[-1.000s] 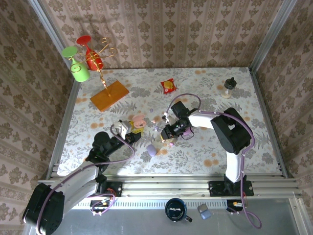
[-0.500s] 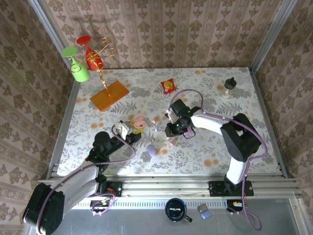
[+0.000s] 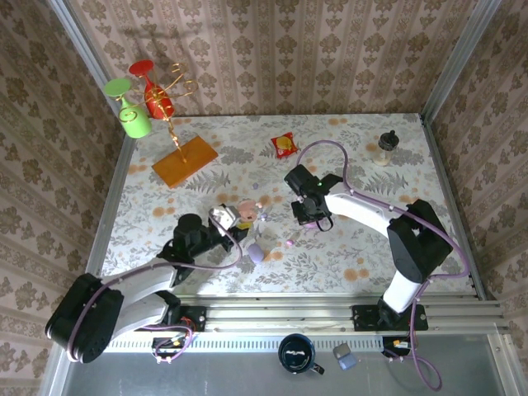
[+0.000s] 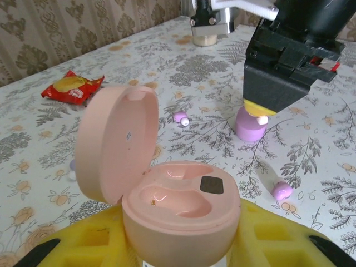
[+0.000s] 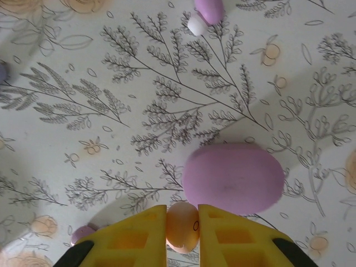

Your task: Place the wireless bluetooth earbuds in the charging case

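My left gripper (image 4: 181,222) (image 3: 233,216) is shut on the pink charging case (image 4: 178,206) (image 3: 245,209). The case stands upright between the yellow fingers (image 4: 83,245), lid open, both hollows bare. Just beyond it my right gripper (image 5: 182,208) (image 4: 257,111) (image 3: 307,212) hangs above the table, shut on a peach-pink earbud (image 5: 182,227). The earbud's pale tip (image 4: 261,119) pokes out below the pads. A purple earbud (image 4: 181,118) (image 5: 206,11) and a pink one (image 4: 282,191) (image 3: 289,242) lie loose on the flowered table.
A closed purple case (image 4: 250,127) (image 5: 233,178) sits right under the right gripper. Another purple rounded piece (image 3: 256,253) lies near the left gripper. Farther back are a red snack pack (image 3: 284,145), a small bottle (image 3: 386,147) and an orange board with a glass rack (image 3: 183,159).
My right gripper has closed on the peach-pink earbud and drawn back up and to the right with it. My left arm has lowered the open pink case.
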Motion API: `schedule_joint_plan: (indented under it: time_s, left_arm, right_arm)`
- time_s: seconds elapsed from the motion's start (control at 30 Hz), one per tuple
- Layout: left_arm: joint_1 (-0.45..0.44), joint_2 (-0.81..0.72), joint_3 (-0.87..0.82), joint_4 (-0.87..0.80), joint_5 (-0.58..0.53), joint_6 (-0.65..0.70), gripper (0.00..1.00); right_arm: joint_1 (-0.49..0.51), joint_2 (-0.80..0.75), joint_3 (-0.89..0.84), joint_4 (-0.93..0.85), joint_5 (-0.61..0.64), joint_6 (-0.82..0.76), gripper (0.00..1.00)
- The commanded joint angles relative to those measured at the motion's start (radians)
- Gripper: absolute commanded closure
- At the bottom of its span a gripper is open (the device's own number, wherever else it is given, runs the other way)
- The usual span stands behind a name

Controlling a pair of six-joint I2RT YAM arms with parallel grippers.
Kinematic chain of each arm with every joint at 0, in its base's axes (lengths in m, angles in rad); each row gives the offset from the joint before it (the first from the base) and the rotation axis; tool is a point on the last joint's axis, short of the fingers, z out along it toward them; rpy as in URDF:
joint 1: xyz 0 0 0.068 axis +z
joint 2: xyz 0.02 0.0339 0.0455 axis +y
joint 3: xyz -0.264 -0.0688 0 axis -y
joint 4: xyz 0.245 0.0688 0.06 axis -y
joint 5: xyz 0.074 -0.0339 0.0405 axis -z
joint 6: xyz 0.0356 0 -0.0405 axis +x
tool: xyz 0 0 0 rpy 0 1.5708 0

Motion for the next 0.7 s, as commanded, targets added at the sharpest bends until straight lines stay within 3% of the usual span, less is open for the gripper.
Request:
schedule_joint_plan:
  time_s: [0.0,0.13,0.4,0.67]
  left_arm:
    - [-0.021,0.07,0.047,0.071,-0.009,0.042,0.76]
    - [-0.045,0.167,0.079,0.128,0.0,0.044,0.76]
    - [-0.07,0.276,0.143,0.138,0.136,0.07,0.78]
    - [-0.085,0.307,0.185,0.14,0.257,0.033,0.78]
  right_arm:
    - [0.012,-0.042,0.036,-0.069,0.092,0.014,0.8]
    - [0.024,-0.108,0.004,-0.008,0.032,-0.028,0.8]
    - [0.044,-0.276,-0.107,0.22,-0.27,-0.211,0.8]
    - [0.066,-0.286,-0.114,0.247,-0.355,-0.261,0.81]
